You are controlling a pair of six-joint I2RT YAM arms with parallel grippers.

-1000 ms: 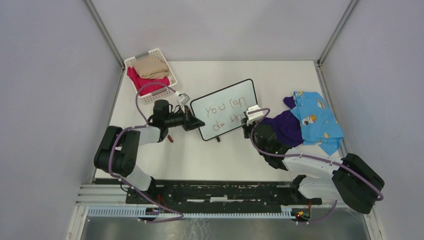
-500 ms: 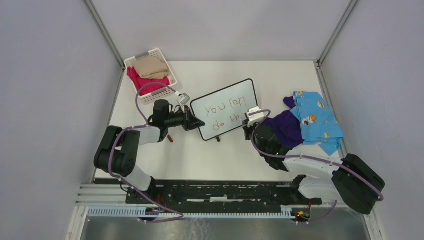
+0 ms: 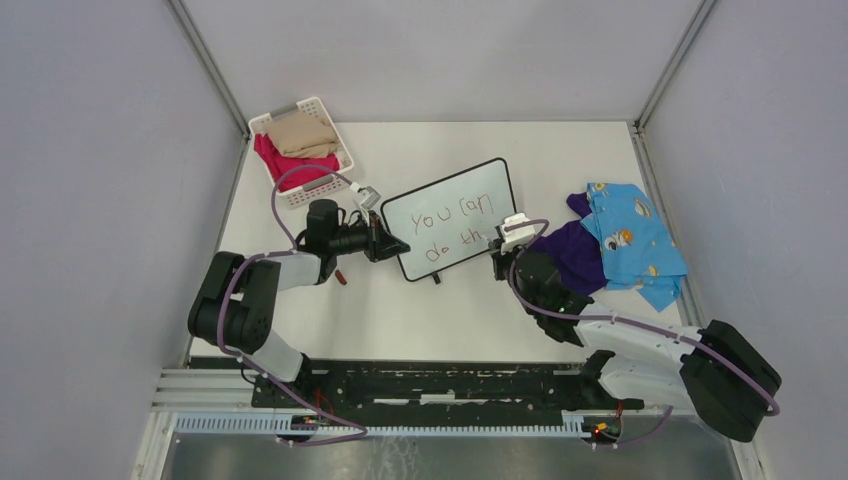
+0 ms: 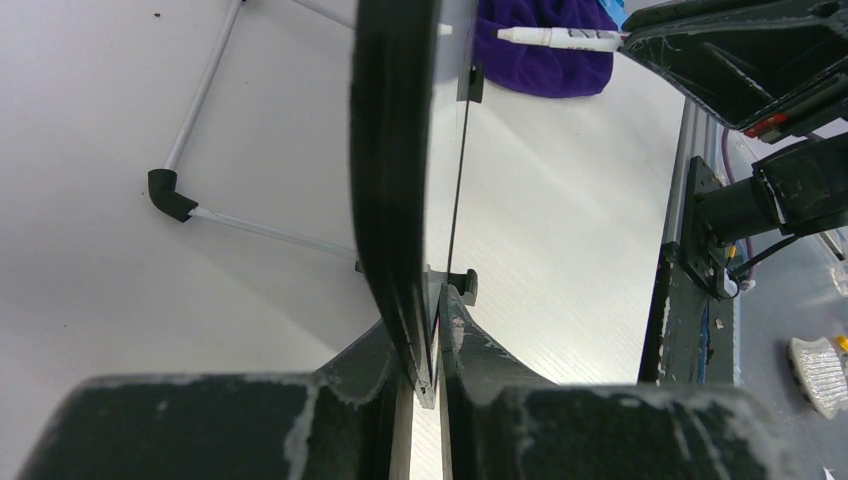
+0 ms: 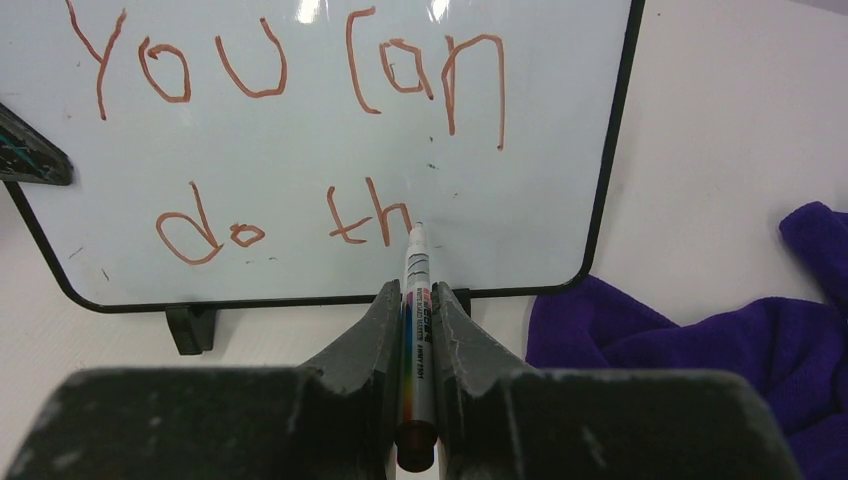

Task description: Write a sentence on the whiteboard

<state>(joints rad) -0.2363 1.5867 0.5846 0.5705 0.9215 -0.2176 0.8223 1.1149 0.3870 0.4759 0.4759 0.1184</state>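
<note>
- Left end effector (image 4: 425, 345) pinching the whiteboard (image 5: 300, 150) edge, board standing on the table (image 3: 450, 310).
- Right end effector (image 5: 414, 300) pinching a marker (image 5: 414, 255), tip at "do th".

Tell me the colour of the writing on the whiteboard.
Reddish-orange; the writing on the whiteboard shows best in the right wrist view.
</note>
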